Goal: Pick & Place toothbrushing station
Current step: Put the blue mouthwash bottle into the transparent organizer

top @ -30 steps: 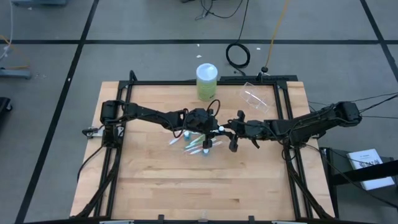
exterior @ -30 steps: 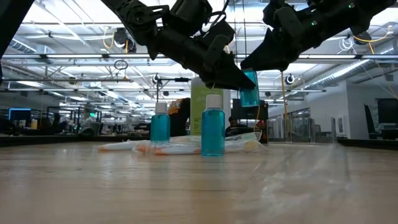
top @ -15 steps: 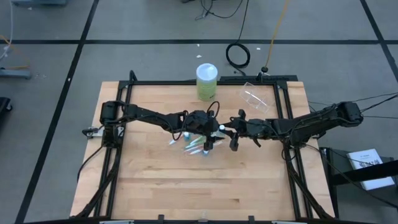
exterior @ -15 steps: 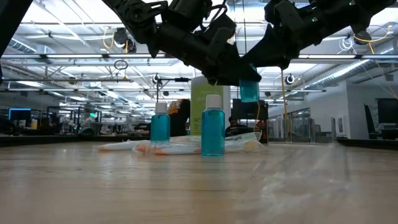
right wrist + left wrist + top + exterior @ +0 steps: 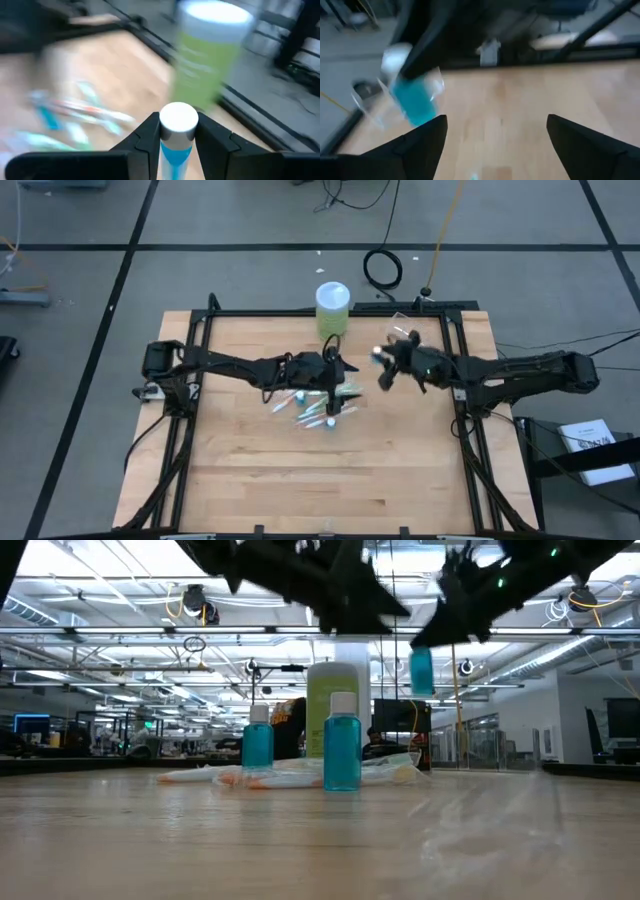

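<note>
My right gripper [image 5: 382, 366] is shut on a small teal tube with a white cap [image 5: 421, 670], held high over the table's far right part. Close beside it a clear cup [image 5: 408, 335] lies on its side. My left gripper [image 5: 338, 388] hangs open above the pile, with nothing between its fingers [image 5: 495, 125]. Below it, two more teal tubes [image 5: 257, 740] [image 5: 342, 745] stand upright on the wood. Green-white and pink-white toothbrushes [image 5: 315, 410] lie flat among them. My right gripper pinches the tube's top end, at the white cap [image 5: 178, 131], between its two fingers [image 5: 150, 137]. The fingers come nearly level from the table's right side. The tube hangs upright below them, cap up, clear of the table.
A lime-green cylinder with a white lid [image 5: 332, 310] stands at the far edge, behind the pile. A black metal frame [image 5: 450, 350] runs around the tabletop. Bare wood [image 5: 320, 480] fills the near half.
My left gripper has opened, let go of the teal tube and risen above the pile. My right gripper has kept the tube and carried it up and toward the far right, close to the clear cup. The tubes and toothbrushes on the table have stayed put.
</note>
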{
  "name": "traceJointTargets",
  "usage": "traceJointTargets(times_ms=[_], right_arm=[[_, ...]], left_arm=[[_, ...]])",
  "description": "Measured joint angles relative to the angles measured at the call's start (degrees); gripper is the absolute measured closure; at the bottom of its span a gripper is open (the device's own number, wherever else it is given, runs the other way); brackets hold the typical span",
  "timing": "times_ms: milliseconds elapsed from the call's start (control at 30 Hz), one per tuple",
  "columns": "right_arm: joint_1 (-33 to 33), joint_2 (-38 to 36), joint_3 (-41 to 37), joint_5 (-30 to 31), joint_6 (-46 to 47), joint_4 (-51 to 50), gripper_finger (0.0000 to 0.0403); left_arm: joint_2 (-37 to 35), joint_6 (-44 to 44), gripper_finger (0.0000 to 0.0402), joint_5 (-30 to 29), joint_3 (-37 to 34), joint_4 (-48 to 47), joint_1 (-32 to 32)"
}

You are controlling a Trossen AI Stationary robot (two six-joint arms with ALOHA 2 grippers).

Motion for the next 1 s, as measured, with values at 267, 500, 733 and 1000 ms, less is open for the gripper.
traceJointTargets(times_ms=[267, 500, 733, 1000], right_arm=[[-9.19, -4.87, -1.11, 7.27, -0.56, -5.88, 0.0313], [-21.51, -6.14, -8.77, 7.72, -1.59, 2.96, 0.0313], [-31.33, -6.19, -18.07, 1.29, -0.79, 16.57, 0.0313], [-36.71, -6.2, -25.23, -2.54, 2.8, 23.04, 0.0313]], left_arm=[[-3.95, 1.76, 0.0049, -0.07, 0.0, -1.26, 0.24], [-3.77, 1.55, 0.0044, -0.78, -0.07, -2.52, 1.14], [-3.75, 0.44, 0.0049, -0.84, -1.21, -2.59, 2.75], [-3.75, -0.12, 0.0046, -0.87, -2.09, -2.53, 4.26]])
